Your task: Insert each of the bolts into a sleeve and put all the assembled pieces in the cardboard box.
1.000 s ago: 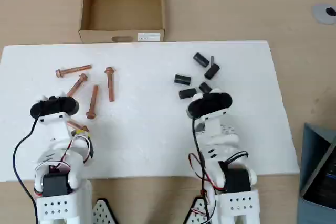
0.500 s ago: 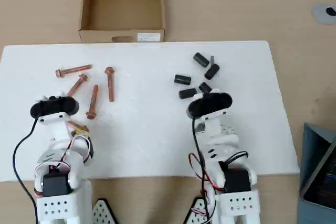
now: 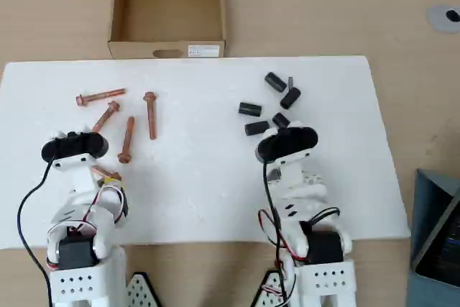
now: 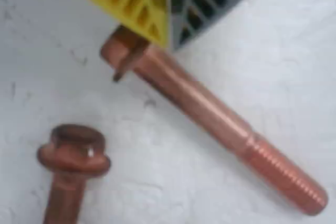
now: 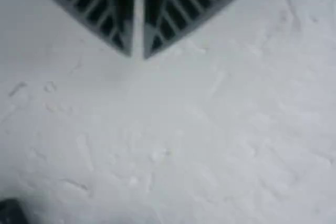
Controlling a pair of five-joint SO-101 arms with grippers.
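Bolts (image 3: 127, 139) lie loose at left of frame on the white mat (image 3: 201, 185); one (image 4: 210, 124) sits just at the left claw (image 4: 168, 42), whose jaws are pressed together on nothing. Right claw (image 5: 137, 51) likewise closed, empty. Sleeves (image 3: 249, 109) scattered centre right, none fitted; cardboard box (image 3: 167, 49) upper left, empty, so every step remains.

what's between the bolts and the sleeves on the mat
Nothing. In the high view, only bare white mat lies between the bolts and the sleeves.
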